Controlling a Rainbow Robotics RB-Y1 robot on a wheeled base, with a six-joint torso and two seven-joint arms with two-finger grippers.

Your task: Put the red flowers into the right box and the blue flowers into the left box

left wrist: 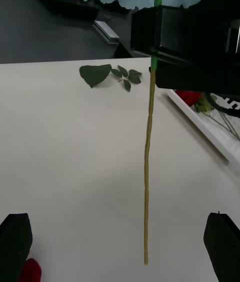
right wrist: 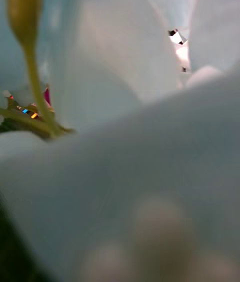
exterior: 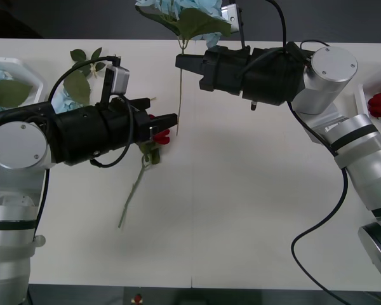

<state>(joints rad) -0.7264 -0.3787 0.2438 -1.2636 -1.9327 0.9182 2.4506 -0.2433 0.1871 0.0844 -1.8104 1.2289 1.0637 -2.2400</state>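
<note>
The right gripper [exterior: 178, 61] has its jaws clamped on the stem of a blue flower [exterior: 178, 13], just under the pale cluster, so the long stem hangs straight down clear of the counter [exterior: 254, 210] — a high hold that looks meant for carrying it across to the left box [exterior: 22, 70], where more blue bloom already lies. The left gripper [exterior: 171, 121] hovers low with its jaws apart, and a red flower [exterior: 160, 135] lies on the counter just beside and beneath them, its stem trailing back under the arm; that open stance reads as ready to close on the blue flower's hanging stem. Far beyond the right arm, the right box [exterior: 362, 95] already holds a red bloom.
</note>
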